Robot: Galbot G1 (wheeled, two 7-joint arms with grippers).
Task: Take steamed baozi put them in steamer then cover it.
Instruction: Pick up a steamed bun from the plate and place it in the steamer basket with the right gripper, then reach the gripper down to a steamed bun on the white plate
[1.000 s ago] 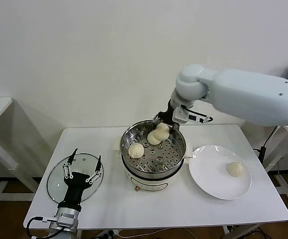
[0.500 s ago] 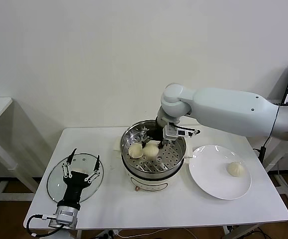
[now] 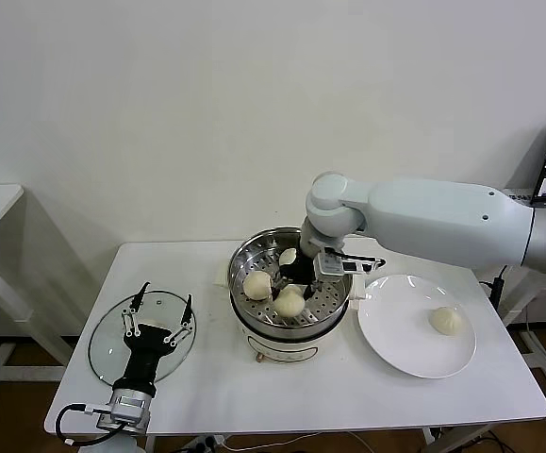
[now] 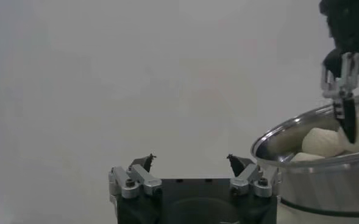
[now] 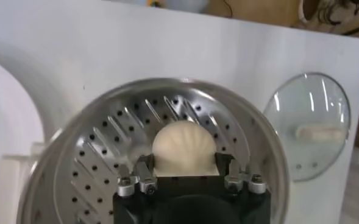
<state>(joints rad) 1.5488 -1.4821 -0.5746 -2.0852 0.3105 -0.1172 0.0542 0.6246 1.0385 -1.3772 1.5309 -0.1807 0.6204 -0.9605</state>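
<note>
Right claw [image 3: 296, 283] inside the steamer [image 3: 244, 260], fingers closed around a bun [image 5: 184, 146]; left claw [image 3: 158, 321] open, over the glass lid [image 3: 103, 344]

The right end effector [image 3: 296, 283] partly hides, seemingly, one baozi [image 3: 290, 301].

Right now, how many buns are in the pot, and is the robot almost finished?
Three baozi sit in the steamer: one near the back, one at the left, and one that the right hand is lowered over and still grips. One more waits on the white plate. The glass lid lies on the table under the open, idle left hand, so covering comes last.
</note>
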